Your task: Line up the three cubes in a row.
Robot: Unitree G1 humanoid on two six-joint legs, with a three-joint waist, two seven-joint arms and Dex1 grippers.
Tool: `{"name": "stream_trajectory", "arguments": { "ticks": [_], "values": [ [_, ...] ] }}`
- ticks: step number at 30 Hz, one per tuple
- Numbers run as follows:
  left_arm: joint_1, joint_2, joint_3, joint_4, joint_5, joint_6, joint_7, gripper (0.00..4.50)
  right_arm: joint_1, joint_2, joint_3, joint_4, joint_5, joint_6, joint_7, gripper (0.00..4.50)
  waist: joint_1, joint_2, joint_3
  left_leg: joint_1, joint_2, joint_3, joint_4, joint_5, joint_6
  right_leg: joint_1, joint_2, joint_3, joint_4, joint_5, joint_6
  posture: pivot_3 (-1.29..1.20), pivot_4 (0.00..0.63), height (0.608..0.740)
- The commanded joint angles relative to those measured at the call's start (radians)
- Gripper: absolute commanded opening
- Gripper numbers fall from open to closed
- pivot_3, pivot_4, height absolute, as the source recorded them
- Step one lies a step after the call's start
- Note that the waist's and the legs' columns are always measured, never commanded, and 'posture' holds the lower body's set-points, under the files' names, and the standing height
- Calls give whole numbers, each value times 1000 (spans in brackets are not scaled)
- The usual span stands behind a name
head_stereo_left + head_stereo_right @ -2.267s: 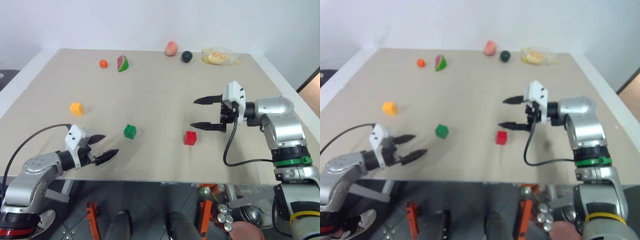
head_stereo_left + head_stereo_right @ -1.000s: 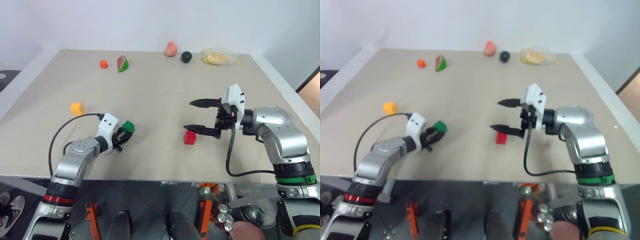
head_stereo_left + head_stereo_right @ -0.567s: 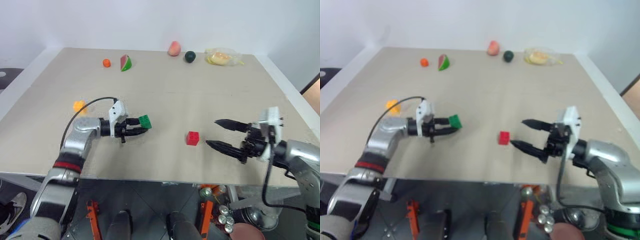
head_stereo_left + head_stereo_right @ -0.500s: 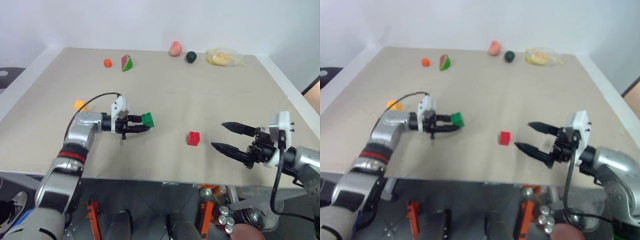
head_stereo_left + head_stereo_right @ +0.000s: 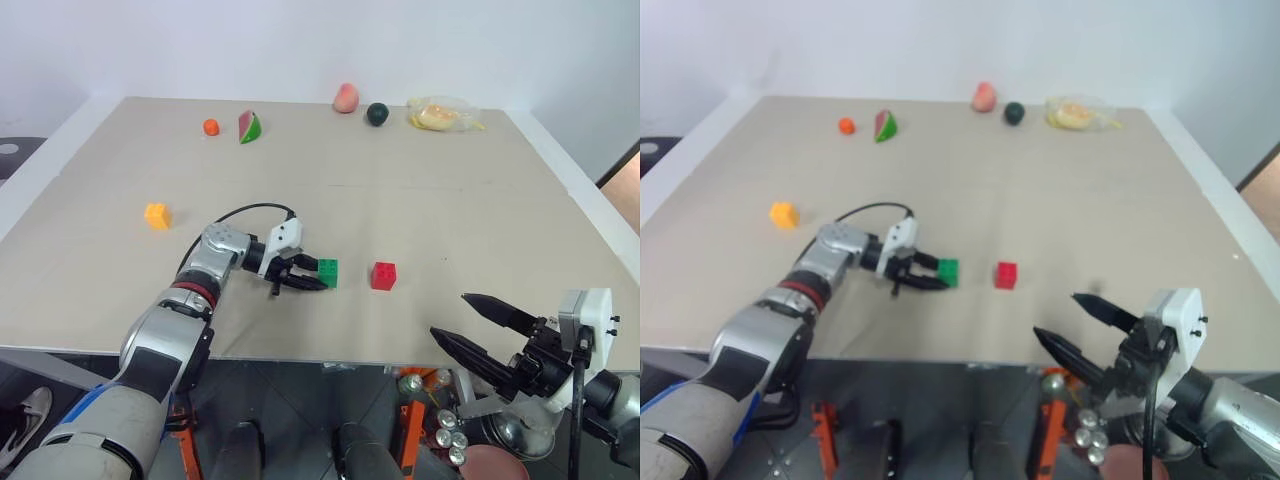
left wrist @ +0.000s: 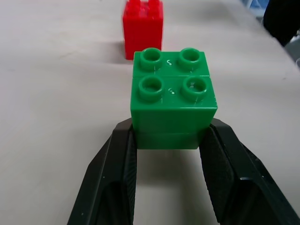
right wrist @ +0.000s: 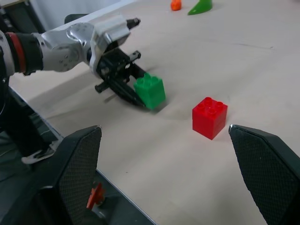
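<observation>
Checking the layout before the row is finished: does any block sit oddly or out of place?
The yellow-orange studded block sits alone, well apart from the other two. The green studded block, clamped in the left gripper, is beside the red studded block. Nothing looks damaged.

The left arm (image 5: 190, 300) is silver-grey metal with a red band and a black ring near the wrist and a blue patch further up, and a thin black cable loops from it to a small white block. From that block the left gripper (image 5: 312, 279) extends two tapered black fingers (image 6: 112, 183). The right gripper (image 5: 478, 334) has long pointed black fingers (image 7: 77, 164) with a fine dotted texture, a white housing at about four o'clock, and a black cable.
</observation>
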Motion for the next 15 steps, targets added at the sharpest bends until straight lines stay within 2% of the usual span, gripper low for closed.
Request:
{"name": "stream_trajectory", "arguments": {
  "ticks": [1, 8, 11, 15],
  "values": [
    [-36, -19, 1, 11, 44, -35, 61, 1717, -4, -9, -16, -31, 28, -32, -31, 4500, 0, 0, 0, 0, 0, 0, 0, 0, 0, 0, 0, 0, 0, 0, 0, 0, 150, 740],
    [-54, -40, -5, 27, 114, -37, 181, 1717, -50, -31, 30, -10, 21, -46, -58, 4500, 1, 0, 0, 0, 0, 0, 0, 0, 0, 0, 0, 0, 0, 0, 0, 0, 150, 740],
    [-56, -48, 16, 33, 107, -12, 192, 1717, -64, -39, 47, -2, 18, -51, -65, 4500, 2, 0, 0, 0, 0, 0, 0, 0, 0, 0, 0, 0, 0, 0, 0, 0, 150, 740],
    [-55, -46, 38, 34, 87, 9, 128, 1717, -86, -52, 64, 9, 16, -51, -68, 4500, 2, 0, 0, 0, 0, 0, 0, 0, 0, 0, 0, 0, 0, 0, 0, 0, 150, 740]
  ]
}}
